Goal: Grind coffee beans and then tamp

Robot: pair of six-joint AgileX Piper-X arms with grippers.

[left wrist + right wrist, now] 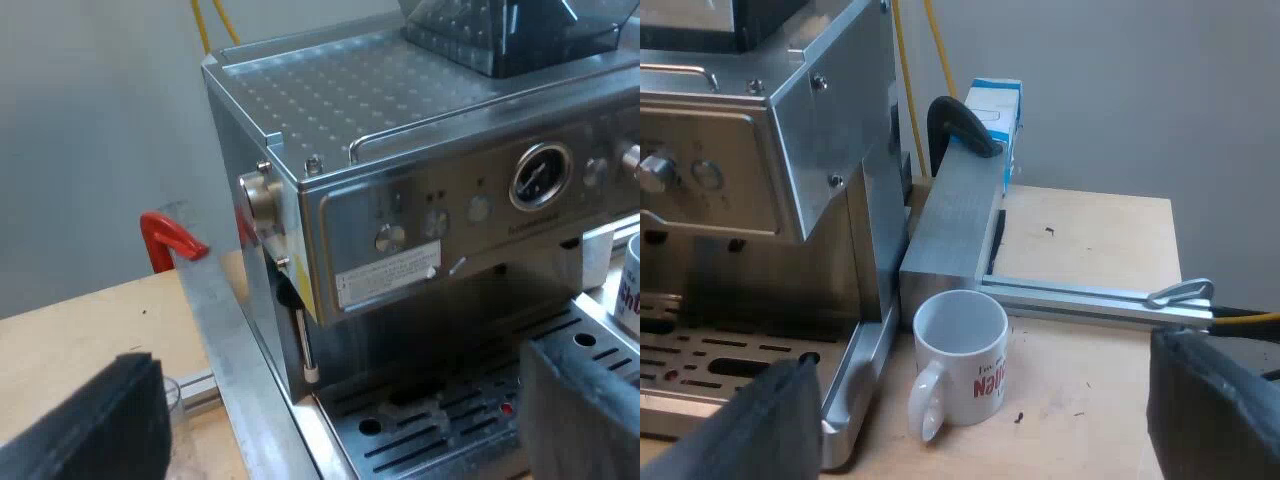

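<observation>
The big silver espresso machine stands on the wooden worktop. The left wrist view looks at its front, one side and its bumpy flat top, where the dark bean hopper sits. The right wrist view looks at the machine's other side and at the worktop next to it.

In the right wrist view a thick grey metal block lies on the worktop just beside the machine. A thin metal rail runs off from its near end. My right hand hangs low over the worktop. It is released, its two black fingers wide apart with nothing in them. My left hand hangs in front of the machine's drip tray. It is released too, its fingers spread and holding nothing.

A white mug with red letters stands upright on the worktop, just beside the drip tray's corner and near the block. Seen from the right wrist, its handle sticks out at about seven o'clock.

A blue and white box stands behind the block. A black clamp hooks over the block's far end. The left wrist view has a red clamp near the machine's side. It also has a round gauge on the machine's front.
</observation>
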